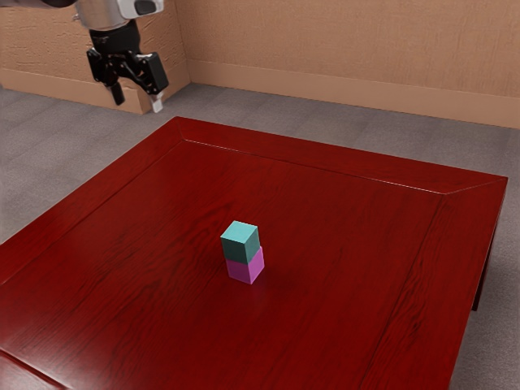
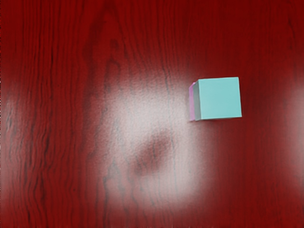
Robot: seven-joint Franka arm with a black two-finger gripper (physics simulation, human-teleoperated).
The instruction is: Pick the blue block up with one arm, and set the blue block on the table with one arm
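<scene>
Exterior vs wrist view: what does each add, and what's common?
Exterior view adds: the open gripper off past the table's edge, the wall, the floor.

Wrist view adds: a near-overhead look, with a dark smudge inside a bright glare patch.

Both: light-blue block stacked on pink block, red wood grain.

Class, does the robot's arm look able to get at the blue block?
Probably yes: the blue block, atop the pink block, has nothing resting on it or crowding its sides, and the fingers stand apart.
</scene>
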